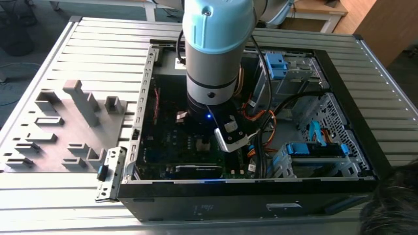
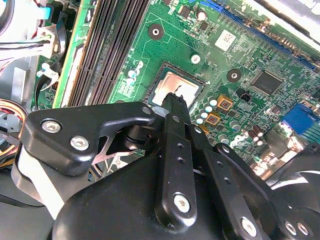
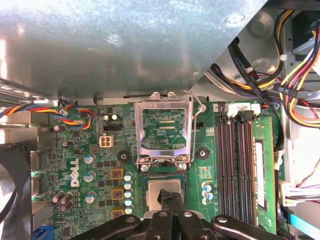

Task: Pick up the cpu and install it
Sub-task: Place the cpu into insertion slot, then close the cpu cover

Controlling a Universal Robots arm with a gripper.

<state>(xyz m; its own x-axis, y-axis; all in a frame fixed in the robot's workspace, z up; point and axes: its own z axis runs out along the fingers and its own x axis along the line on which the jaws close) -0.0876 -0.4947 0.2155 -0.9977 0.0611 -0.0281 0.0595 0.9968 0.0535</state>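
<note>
The cpu (image 2: 172,84) is a silvery square chip lying flat in its socket on the green motherboard (image 2: 240,45); it also shows in the first wrist view as the cpu (image 3: 161,187). My gripper (image 2: 176,101) has its black fingers drawn together, with the tips right over the chip's edge; whether they touch it I cannot tell. In the first wrist view the gripper (image 3: 167,196) sits just below the open metal retention frame (image 3: 164,131), which stands raised. In the exterior view the arm (image 1: 212,63) reaches down into the open computer case (image 1: 339,98).
Memory slots (image 3: 235,160) run beside the socket. Bundled cables (image 3: 295,75) hang at the case side. Blue drive cages (image 1: 313,149) fill the exterior view's right. A grey tray with blocks (image 1: 65,127) lies on the slatted table. Dark hair of a person (image 1: 395,205) shows at the corner.
</note>
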